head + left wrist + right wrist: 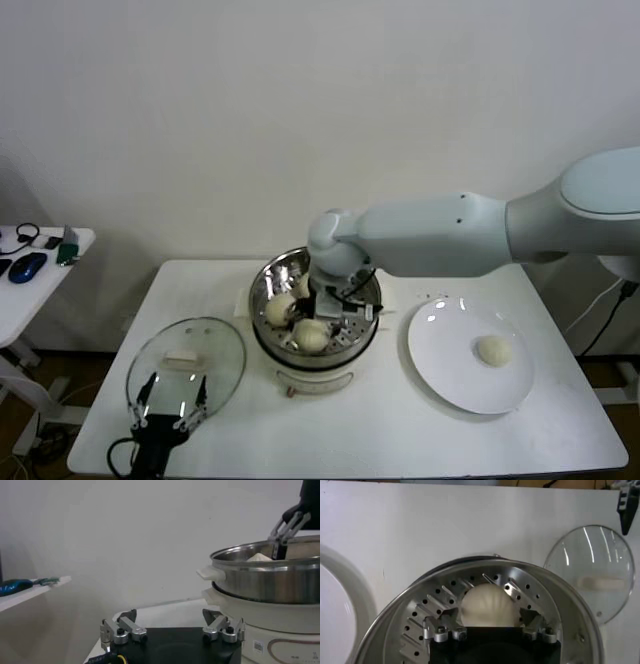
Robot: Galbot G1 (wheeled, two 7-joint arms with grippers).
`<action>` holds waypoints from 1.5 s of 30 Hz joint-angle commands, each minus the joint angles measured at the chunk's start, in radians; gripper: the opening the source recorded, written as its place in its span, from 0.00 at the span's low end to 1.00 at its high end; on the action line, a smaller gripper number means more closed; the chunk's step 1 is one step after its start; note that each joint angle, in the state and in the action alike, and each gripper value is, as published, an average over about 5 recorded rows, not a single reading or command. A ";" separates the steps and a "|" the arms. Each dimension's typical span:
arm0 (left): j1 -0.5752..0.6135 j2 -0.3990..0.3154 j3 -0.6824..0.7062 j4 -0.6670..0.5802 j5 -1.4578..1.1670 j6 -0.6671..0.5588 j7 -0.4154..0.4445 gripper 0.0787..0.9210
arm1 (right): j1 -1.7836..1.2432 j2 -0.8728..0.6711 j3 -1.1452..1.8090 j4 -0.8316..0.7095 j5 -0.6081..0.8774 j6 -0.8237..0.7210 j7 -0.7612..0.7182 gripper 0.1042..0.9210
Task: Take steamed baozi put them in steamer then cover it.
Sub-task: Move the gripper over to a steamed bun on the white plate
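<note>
Jaws apart, the right gripper [487, 622] straddles a baozi [487, 605] resting in the steamer [268, 282]; one bun [493, 350] waits on the plate [445, 375] to its right, nearer this arm. Left gripper [172, 407] idles wide over the lid [225, 345].

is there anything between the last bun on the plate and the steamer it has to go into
Nothing visible on the table between them. The last bun sits alone on the plate, beside the steamer. The right end effector, open inside the basket over a bun, must lift out first.
</note>
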 commanded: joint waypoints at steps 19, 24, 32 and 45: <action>-0.023 0.008 0.007 -0.002 0.001 0.011 0.006 0.88 | 0.333 -0.811 -0.419 0.013 0.415 -0.485 -0.140 0.88; -0.017 0.005 0.004 -0.009 0.005 0.014 0.006 0.88 | 0.075 -0.898 -0.222 -0.036 0.293 -0.523 -0.111 0.88; 0.002 -0.007 -0.003 -0.013 0.009 0.008 0.003 0.88 | -0.301 -0.851 0.111 -0.165 0.192 -0.548 -0.087 0.88; 0.026 -0.025 -0.018 -0.007 0.012 -0.002 -0.002 0.88 | -0.481 -0.691 0.242 -0.344 0.120 -0.507 -0.117 0.88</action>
